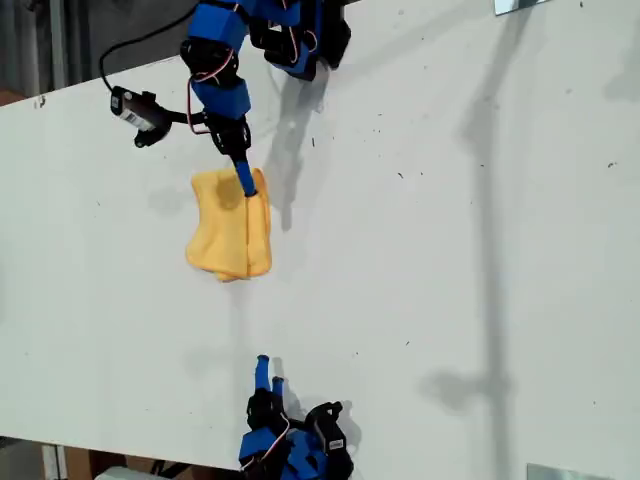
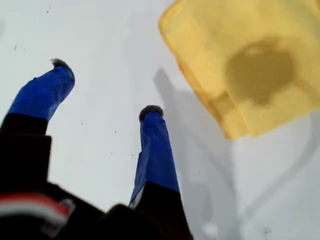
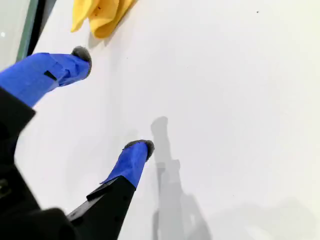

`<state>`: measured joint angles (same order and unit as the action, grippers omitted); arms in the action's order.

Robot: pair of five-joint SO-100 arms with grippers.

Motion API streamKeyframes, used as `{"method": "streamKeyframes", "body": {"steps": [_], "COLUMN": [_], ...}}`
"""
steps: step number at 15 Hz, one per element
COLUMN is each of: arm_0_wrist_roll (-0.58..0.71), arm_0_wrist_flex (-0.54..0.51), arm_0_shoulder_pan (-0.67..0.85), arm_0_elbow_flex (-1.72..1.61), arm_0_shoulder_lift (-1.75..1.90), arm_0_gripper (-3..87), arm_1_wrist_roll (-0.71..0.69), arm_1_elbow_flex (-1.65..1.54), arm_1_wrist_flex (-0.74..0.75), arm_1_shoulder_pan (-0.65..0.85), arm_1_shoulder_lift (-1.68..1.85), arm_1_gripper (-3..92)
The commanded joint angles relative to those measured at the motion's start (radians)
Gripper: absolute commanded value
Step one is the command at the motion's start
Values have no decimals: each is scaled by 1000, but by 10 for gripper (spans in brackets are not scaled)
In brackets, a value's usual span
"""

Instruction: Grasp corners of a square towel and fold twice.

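Observation:
The square towel (image 1: 230, 235) lies folded over into a thick yellow pad on the white table (image 1: 450, 250), left of centre in the exterior view. Its layered edges and one rounded corner (image 2: 237, 132) show in the first wrist view. My first gripper (image 1: 245, 183) reaches in from the far edge and hangs over the towel's far side. In the first wrist view my first gripper (image 2: 106, 87) is open and holds nothing, with the towel (image 2: 250, 60) just beyond the fingertips. My second gripper (image 1: 270, 368) rests at the near edge, open and empty (image 3: 112, 99), with the towel (image 3: 100, 15) well ahead of it.
A black camera (image 1: 135, 108) and its cable stick out from the first arm toward the exterior view's left. Metal plates sit at the top right (image 1: 520, 5) and bottom right (image 1: 565, 472) of the exterior view. The table's edge runs along the upper left there.

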<state>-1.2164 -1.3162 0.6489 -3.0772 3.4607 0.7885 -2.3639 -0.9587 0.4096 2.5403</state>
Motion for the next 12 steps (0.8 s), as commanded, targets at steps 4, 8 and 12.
{"method": "streamKeyframes", "body": {"steps": [4,8,12], "arm_0_wrist_roll": [43,-6,58], "arm_0_wrist_flex": [0,3,5], "arm_0_shoulder_pan": [-14,-31,-199], "arm_0_elbow_flex": [8,-35,-38], "arm_0_shoulder_lift": [8,8,8], "arm_0_gripper": [257,228,211], "arm_1_wrist_roll": [118,319,506], "arm_1_elbow_flex": [-342,-479,-489], "arm_1_wrist_flex": [-195,-252,-430], "arm_1_shoulder_pan": [-41,-28,32], "arm_1_shoulder_lift": [742,744,744], "arm_1_gripper": [383,65,110]}}
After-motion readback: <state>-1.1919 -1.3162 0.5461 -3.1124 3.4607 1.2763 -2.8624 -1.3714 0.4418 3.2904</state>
